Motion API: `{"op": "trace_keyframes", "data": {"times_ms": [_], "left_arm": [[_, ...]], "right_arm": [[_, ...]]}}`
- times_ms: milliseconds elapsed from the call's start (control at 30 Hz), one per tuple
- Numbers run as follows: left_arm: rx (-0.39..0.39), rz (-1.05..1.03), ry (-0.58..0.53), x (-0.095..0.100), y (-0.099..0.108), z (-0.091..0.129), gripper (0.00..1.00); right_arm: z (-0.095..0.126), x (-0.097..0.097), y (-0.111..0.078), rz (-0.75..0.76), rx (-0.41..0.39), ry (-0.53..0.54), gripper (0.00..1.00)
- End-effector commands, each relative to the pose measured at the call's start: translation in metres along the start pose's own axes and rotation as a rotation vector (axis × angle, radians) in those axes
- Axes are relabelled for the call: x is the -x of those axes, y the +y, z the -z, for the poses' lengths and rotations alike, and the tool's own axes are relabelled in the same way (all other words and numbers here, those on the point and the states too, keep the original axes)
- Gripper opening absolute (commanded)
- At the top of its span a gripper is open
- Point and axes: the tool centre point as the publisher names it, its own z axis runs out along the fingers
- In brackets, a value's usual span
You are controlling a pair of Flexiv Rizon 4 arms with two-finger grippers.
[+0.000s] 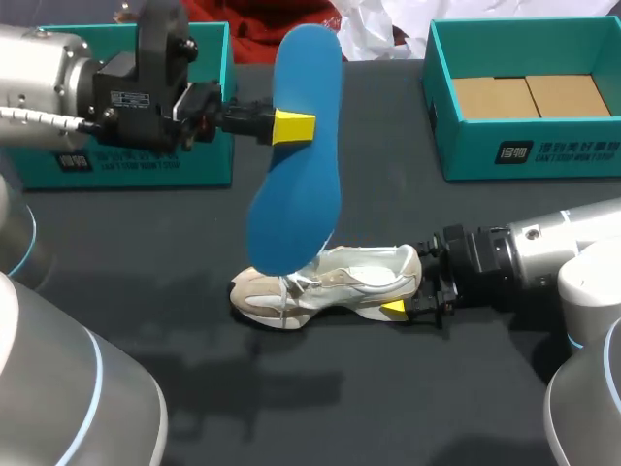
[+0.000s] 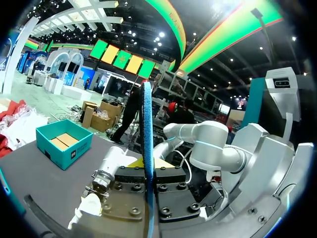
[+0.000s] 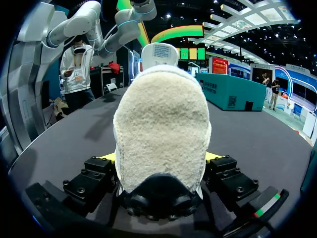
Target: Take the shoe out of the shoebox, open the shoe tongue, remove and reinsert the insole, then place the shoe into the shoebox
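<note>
Head view. The left gripper (image 1: pixel 291 127) is clamped on the blue insole (image 1: pixel 299 184), its yellow tips pinching the upper part. The insole hangs almost upright, tilted slightly, with its lower end over the laces and toe of the white shoe (image 1: pixel 335 283). Whether that end touches the shoe cannot be told from here. The shoe lies on the black table (image 1: pixel 388 408), out of its box, toe toward the left arm. The right gripper (image 1: pixel 406 291) grips the shoe at the heel. An open teal shoebox (image 1: pixel 466 155) stands well apart on the right arm's side, and a second teal box (image 1: pixel 209 170) stands behind the left arm.

Left wrist view. The insole (image 2: pixel 147 129) appears edge-on, pressed between the two fingers of the left gripper (image 2: pixel 147 171). The shoe (image 2: pixel 89 208) lies below and ahead.

Right wrist view. The fleecy heel of the shoe (image 3: pixel 161 114) fills the gap between the fingers of the right gripper (image 3: pixel 161 161), which close on it from both sides.

Step in hand, as judged: the remove-and-reinsert stage, with the insole essentially free of the shoe. Reinsertion calls for the right gripper to hold the heel steady while the left arm lowers the insole, aims its leading end into the opening toward the toe, and flattens its angle. The thin, flexible insole may buckle or catch on the collar.
</note>
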Motion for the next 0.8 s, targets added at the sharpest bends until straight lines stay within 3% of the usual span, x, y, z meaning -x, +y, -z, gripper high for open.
{"op": "trace_keyframes", "data": {"times_ms": [33,433,800], "left_arm": [[-0.014,-0.004,-0.011,-0.008,0.006,0.008,0.0],[-0.04,0.008,0.005,-0.01,0.008,0.013,0.0],[-0.039,0.052,0.007,-0.007,0.021,0.014,0.0]], "right_arm": [[-0.001,-0.001,-0.001,0.0,-0.003,-0.002,0.0],[-0.001,-0.001,-0.001,0.0,-0.003,-0.002,0.0],[-0.001,-0.001,-0.001,0.0,-0.003,-0.002,0.0]]}}
